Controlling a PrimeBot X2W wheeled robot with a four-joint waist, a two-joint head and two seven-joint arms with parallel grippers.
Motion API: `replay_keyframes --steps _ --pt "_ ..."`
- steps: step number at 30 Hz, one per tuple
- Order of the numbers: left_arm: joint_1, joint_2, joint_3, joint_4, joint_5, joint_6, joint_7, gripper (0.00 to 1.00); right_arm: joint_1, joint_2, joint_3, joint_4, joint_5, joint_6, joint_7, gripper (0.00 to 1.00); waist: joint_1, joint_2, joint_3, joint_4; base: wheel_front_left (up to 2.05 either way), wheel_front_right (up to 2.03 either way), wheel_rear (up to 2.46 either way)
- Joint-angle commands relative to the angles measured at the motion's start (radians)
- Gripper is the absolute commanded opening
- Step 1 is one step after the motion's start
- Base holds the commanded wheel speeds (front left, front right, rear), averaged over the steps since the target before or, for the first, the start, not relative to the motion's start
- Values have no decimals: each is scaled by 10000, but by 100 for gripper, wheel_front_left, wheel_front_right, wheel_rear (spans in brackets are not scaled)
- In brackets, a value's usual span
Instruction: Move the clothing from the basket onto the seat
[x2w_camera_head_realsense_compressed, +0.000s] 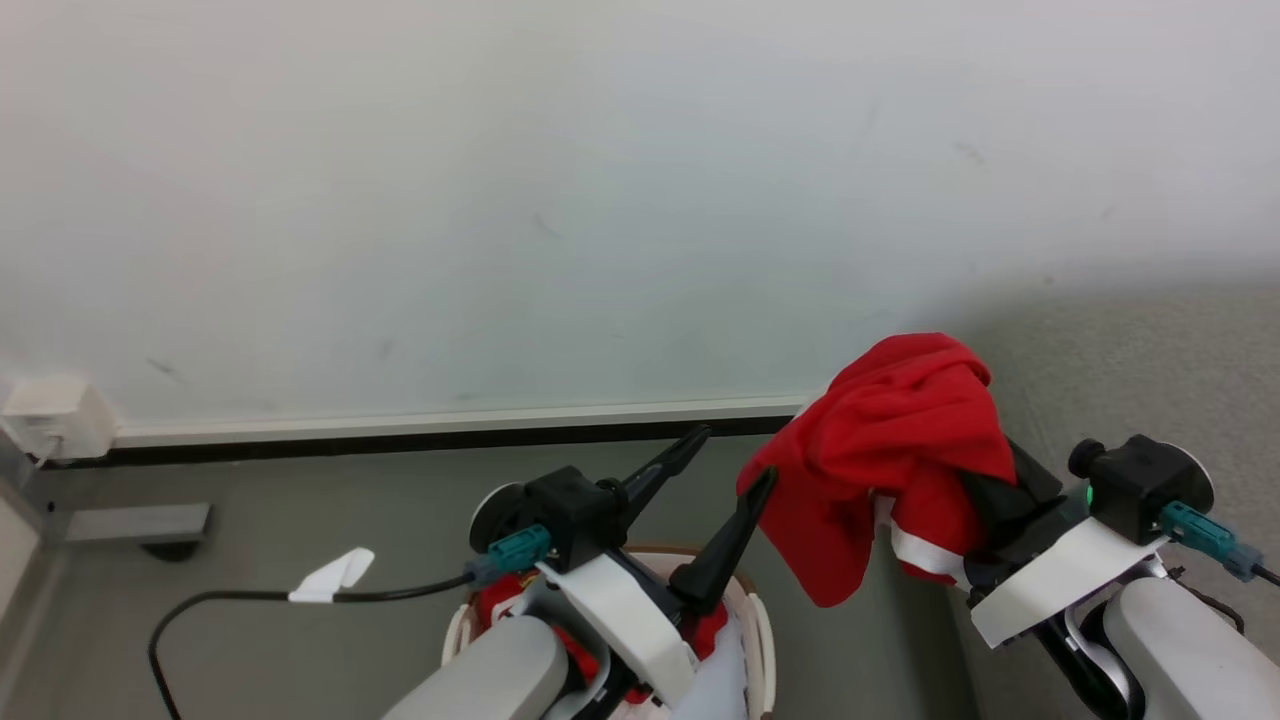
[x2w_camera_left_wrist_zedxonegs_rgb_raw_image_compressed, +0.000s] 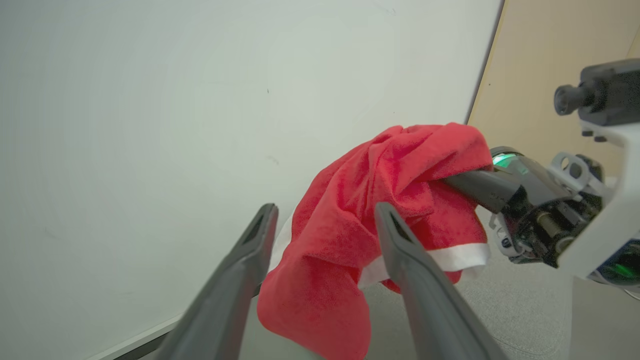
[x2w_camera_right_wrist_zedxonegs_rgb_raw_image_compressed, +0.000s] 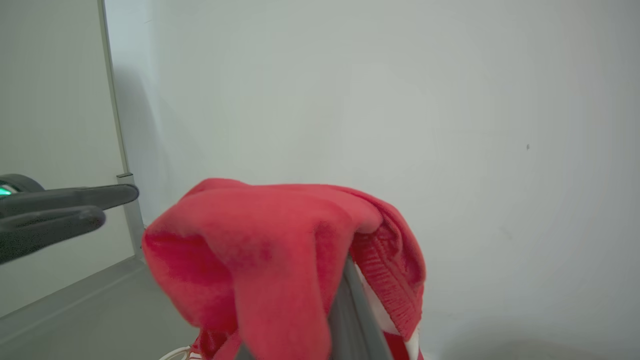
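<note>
Step in hand: carry. The right gripper (x2w_camera_left_wrist_zedxonegs_rgb_raw_image_compressed: 467, 182) is clamped on one red garment (x2w_camera_head_realsense_compressed: 890, 440), with cloth hooded over its fingers (in the right wrist view the one visible finger sits near centre, so I read it as closed). The garment hangs in the air at 4 o'clock in the head view, clear of the basket (x2w_camera_head_realsense_compressed: 762, 640) at 6 o'clock. More red clothing (x2w_camera_head_realsense_compressed: 500, 600) sits in the basket. The left gripper (x2w_camera_head_realsense_compressed: 735, 455) is spread wide, holding nothing, above the basket. Grey fabric at 3 o'clock looks like the seat (x2w_camera_head_realsense_compressed: 1150, 340). Next: swing the right arm toward 3 o'clock, lower, release. The garment edge is just beside the left fingertip, so snagging is a risk.
</note>
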Motion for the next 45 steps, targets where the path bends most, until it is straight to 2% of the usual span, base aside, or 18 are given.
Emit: replay_keyframes --steps 1,15,25,31,37,41,45 --pt "121 100 18 -29 140 49 -20 100 237 48 -231 -105 -71 -21 -33 0 0 0 27 -423 0 0 0" --pt "534 211 660 -238 705 323 -81 100 1759 177 -2710 -1243 -793 -22 -34 0 0 0 398 -2893 0 0 0" --pt "837 118 1220 -444 1633 -60 -80 100 2399 599 -3765 -2071 -1119 -22 -34 0 0 0 950 -4279 0 0 0" --pt "828 -8 1328 -335 1999 -277 -81 100 2520 788 -4121 -2376 -1181 -22 -34 0 0 0 1275 -4688 0 0 0" --pt "807 -133 1454 -170 2240 -426 -81 100 2565 914 -4384 -2561 -1038 -22 -34 0 0 0 1399 -4796 0 0 0" --pt "711 -135 1513 -128 2322 -507 -81 100 2104 827 -4380 -2559 -795 -22 -34 0 0 0 1586 -4790 0 0 0" --pt "456 -85 1429 -93 2377 -554 -82 100 1387 467 -4404 -2286 -638 -22 -33 0 0 0 2231 -4625 0 0 0"
